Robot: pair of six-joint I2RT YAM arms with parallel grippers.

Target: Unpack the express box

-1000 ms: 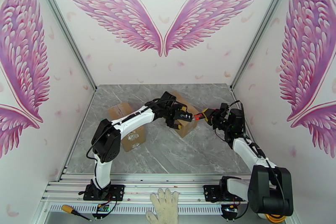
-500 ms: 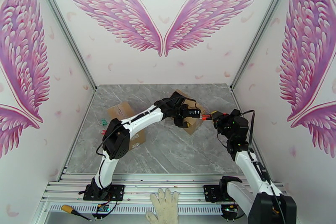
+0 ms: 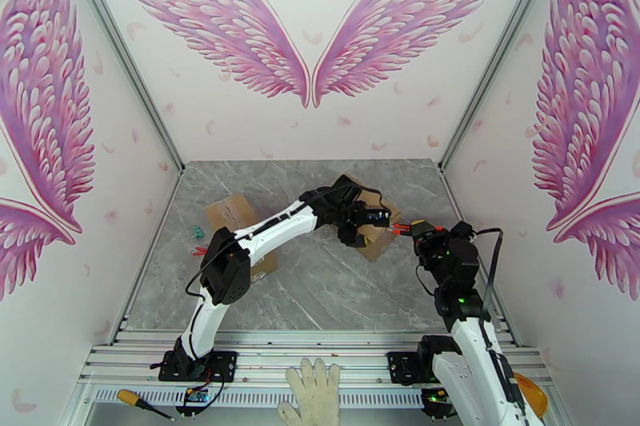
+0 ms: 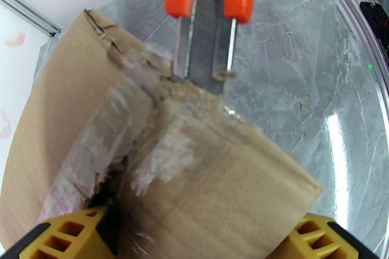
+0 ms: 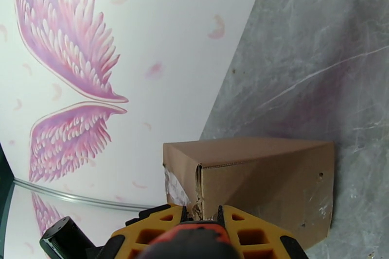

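**Item:** brown cardboard express box [image 3: 374, 236], lying toward the back right of the grey marble-patterned counter [image 3: 320, 292], between the two arms.

**Change:** over the last second the left arm has been stretching further across, and the box is now sitting slightly further right. The right arm has been swinging upright, bringing the orange-handled utility knife [image 4: 205, 26] up against the box's taped end. Judged from this, positioning is ending and seam-cutting is beginning. The flaps are not yet open, and nothing is unpacked.

**Left end effector** [image 4: 194, 243]: yellow ribbed fingers standing wide astride the box's end, appearing to be pressing on both sides and bracing it.

**Right end effector** [image 5: 202, 228]: yellow fingers pinching the knife's orange handle, with the blade pointing at the box's corner.

**Materials:**
- Box: matte card, rectangular, fraying and tearing along the seam. The clear glossy tape is wrinkling, whitening and partly peeling.
- Blade: flat bare steel, its tip touching the torn seam, with card crumbs clinging to it.
- Counter: smooth and polished, catching glare.

**Also:** a second brown cardboard box [image 3: 228, 212], sitting under the left arm and well apart from the first.
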